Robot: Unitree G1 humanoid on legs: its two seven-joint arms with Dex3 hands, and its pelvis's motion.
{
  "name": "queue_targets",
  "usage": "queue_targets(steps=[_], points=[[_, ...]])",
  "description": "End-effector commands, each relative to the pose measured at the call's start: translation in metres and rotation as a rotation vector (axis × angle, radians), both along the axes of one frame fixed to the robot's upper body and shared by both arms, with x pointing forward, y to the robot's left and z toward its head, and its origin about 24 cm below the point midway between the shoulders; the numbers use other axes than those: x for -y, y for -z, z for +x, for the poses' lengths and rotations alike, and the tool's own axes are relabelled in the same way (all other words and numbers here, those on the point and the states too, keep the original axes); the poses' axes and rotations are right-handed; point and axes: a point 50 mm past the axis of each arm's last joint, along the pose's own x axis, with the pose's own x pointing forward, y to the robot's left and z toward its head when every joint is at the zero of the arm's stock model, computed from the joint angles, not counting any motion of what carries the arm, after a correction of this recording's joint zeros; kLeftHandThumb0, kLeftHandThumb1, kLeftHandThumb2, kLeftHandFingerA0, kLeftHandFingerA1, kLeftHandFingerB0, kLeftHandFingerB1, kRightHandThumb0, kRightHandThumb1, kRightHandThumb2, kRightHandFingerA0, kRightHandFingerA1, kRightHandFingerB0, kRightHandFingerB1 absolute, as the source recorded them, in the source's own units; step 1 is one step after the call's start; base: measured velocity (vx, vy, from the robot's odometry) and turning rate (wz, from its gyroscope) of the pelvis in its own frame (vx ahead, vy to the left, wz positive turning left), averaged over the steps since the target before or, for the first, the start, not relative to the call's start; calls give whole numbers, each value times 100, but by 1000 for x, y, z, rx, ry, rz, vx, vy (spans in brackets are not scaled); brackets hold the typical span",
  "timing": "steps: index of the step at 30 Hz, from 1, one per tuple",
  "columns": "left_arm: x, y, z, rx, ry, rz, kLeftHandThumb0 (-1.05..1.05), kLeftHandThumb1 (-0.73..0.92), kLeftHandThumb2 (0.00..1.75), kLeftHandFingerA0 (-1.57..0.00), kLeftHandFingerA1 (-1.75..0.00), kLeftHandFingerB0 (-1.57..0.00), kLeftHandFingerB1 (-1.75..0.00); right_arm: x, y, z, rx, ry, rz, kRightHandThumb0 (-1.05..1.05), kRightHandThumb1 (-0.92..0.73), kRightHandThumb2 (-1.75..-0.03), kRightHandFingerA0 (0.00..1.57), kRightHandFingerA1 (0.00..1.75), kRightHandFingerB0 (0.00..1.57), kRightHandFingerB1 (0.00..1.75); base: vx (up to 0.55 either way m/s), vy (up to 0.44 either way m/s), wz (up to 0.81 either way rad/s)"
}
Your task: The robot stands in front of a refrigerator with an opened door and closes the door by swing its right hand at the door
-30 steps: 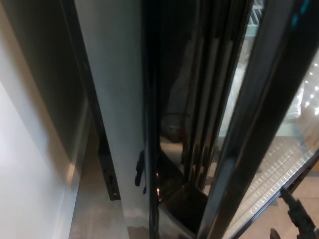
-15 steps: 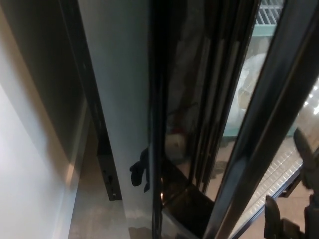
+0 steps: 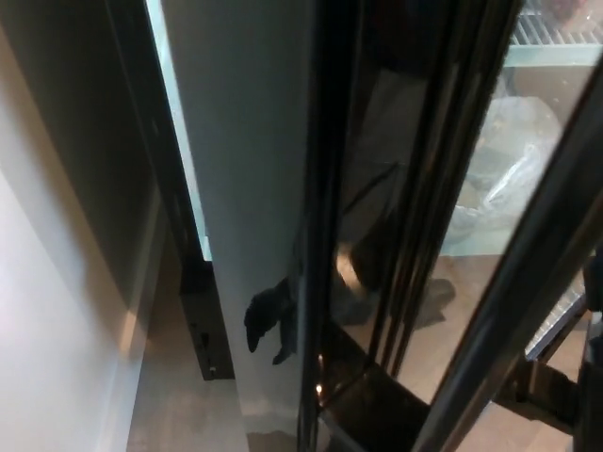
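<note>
The refrigerator door (image 3: 490, 311), a dark-framed glass panel, is seen running diagonally from the upper right down toward the lower centre, standing ajar from the cabinet, whose wire shelf (image 3: 556, 33) and a clear plastic bag (image 3: 513, 155) show behind it. The left hand (image 3: 268, 320) is out of view. The right hand (image 3: 592, 311) is barely caught at the picture's right edge; the state of its fingers cannot be told. The swing is best landed flat on the frame, not the glass, and followed through until the door seats.
</note>
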Motion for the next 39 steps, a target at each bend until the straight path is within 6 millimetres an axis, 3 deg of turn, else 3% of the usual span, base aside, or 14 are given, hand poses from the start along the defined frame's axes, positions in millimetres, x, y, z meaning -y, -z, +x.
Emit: queue_targets(steps=[1, 2, 4, 7, 11, 15, 16, 19, 23, 24, 26, 32, 36, 39], points=[[-3, -1, -2, -20, 36, 11, -59, 67, 97, -35, -52, -25, -46, -48, -6, 49, 121, -34, -514, -64, -89, -69, 1, 16, 5, 21, 0, 0, 0], [-3, -1, -3, -23, 37, 13, -59, 67, 98, -35, -52, -24, -45, -49, -3, 56, 109, -21, -535, -72, -74, -104, 0, 20, 13, 26, 0, 0, 0], [-4, 0, -3, -26, 34, 11, -59, 67, 97, -35, -51, -25, -45, -50, 2, 68, 83, 2, -569, -71, -77, -108, 0, 19, 6, 23, 0, 0, 0], [-4, 0, -3, -25, 29, 5, -59, 67, 97, -35, -51, -25, -45, -50, 5, 75, 62, 16, -589, -71, -77, -108, 0, 19, 6, 23, 0, 0, 0], [0, 1, -4, -29, 50, 8, -57, 67, 98, -36, -52, -24, -46, -46, 23, 133, -186, 61, -687, -76, -75, -103, 2, 22, 10, 26, 0, 0, 0], [0, 1, -4, -29, 50, 7, -57, 67, 98, -36, -52, -24, -46, -45, 25, 142, -207, 73, -704, -76, -75, -103, 2, 22, 10, 26, 0, 0, 0], [1, 3, -6, -37, 54, 8, -60, 68, 97, -34, -51, -25, -45, -44, 30, 151, -259, 90, -743, -70, -69, -100, 2, 32, 9, 35, 2, 1, 8], [4, 5, -6, -43, 69, 9, -60, 68, 98, -34, -51, -24, -45, -37, 37, 173, -369, 150, -846, -68, -69, -101, 2, 35, 5, 35, 14, 2, 5], [3, 2, -1, -33, 69, 10, -59, 67, 98, -35, -52, -24, -45, -33, 33, 183, -403, 167, -868, -68, -73, -106, 4, 34, 3, 31, 0, 0, 0], [3, 2, -1, -31, 66, 8, -58, 67, 98, -36, -52, -24, -45, -32, 32, 183, -404, 168, -869, -77, -78, -107, 8, 29, 8, 27, 0, 0, 0], [3, 2, -2, -33, 62, 3, -59, 67, 98, -35, -52, -23, -45, -30, 32, 183, -394, 172, -867, -68, -75, -109, 3, 32, 3, 30, 0, 0, 0], [1, 1, -2, -37, 75, 11, -58, 67, 98, -35, -52, -23, -45, -19, 30, 180, -356, 164, -820, -76, -78, -107, 7, 28, 7, 27, 0, 0, 0], [2, 2, -1, -37, 80, 5, -57, 66, 98, -36, -53, -24, -46, 0, 33, 168, -339, 163, -768, -78, -81, -112, 0, 22, 7, 23, 0, 0, 0], [2, 1, 0, -32, 77, 2, -56, 66, 98, -37, -53, -24, -46, 12, 42, 151, -352, 147, -721, -75, -78, -107, 6, 25, 6, 25, 0, 0, 0]])
